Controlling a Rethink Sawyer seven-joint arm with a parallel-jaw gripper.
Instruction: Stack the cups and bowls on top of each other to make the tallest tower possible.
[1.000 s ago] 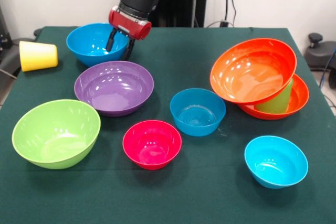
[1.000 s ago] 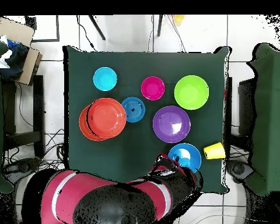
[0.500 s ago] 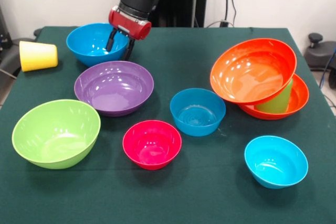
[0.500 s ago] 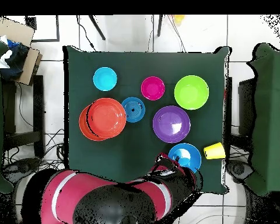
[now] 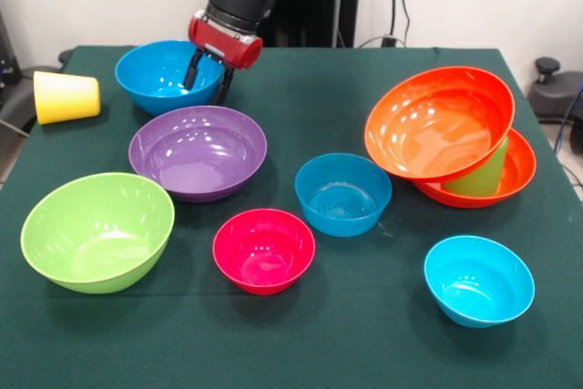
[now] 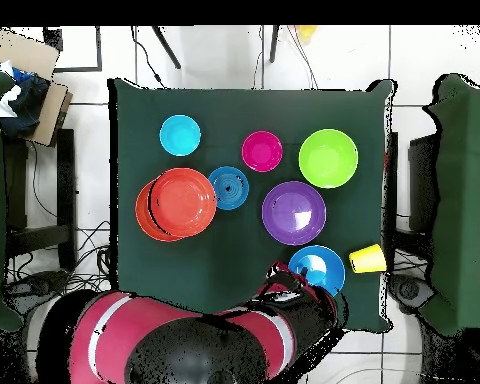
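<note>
Tool [image 5: 208,81] spread astride near rim of blue bowl [image 5: 157,74]: pickup step in hand; next, pinching rim, lifting, carrying to tilted orange bowl [image 5: 439,122].

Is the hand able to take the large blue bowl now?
Probably yes: the hand hangs open over the large blue bowl, its fingers either side of the rim, nothing between.

change: none visible | gripper [image 5: 208,81] | bowls, cups unmoved (both views agree)
</note>
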